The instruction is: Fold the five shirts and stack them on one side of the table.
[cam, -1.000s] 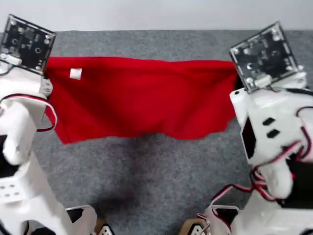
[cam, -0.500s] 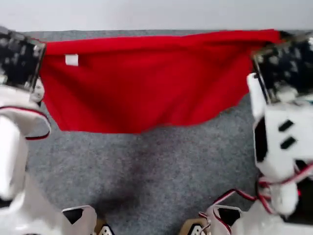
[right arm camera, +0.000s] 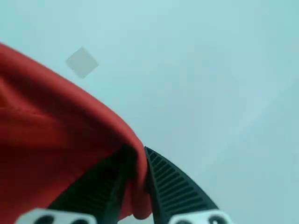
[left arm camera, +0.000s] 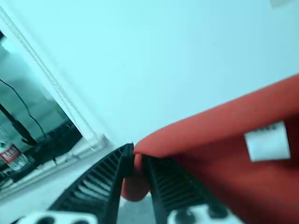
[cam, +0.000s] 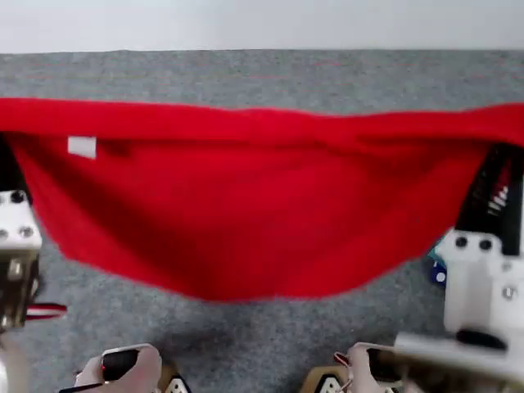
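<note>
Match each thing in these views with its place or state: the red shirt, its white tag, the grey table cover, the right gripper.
Things:
1. red shirt
2. white tag
3. grey table cover
4. right gripper

Places or states:
A. shut on one end of the cloth
B. lying flat underneath
C. held up, stretched between both arms
D. on the cloth, near the end held by the left gripper

Pairs: 1-C; 2-D; 3-B; 4-A

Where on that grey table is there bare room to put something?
Bare mat lies behind the red shirt, up to the far wall, and in front between its hem and the arm bases. Arms crowd both sides.
</note>
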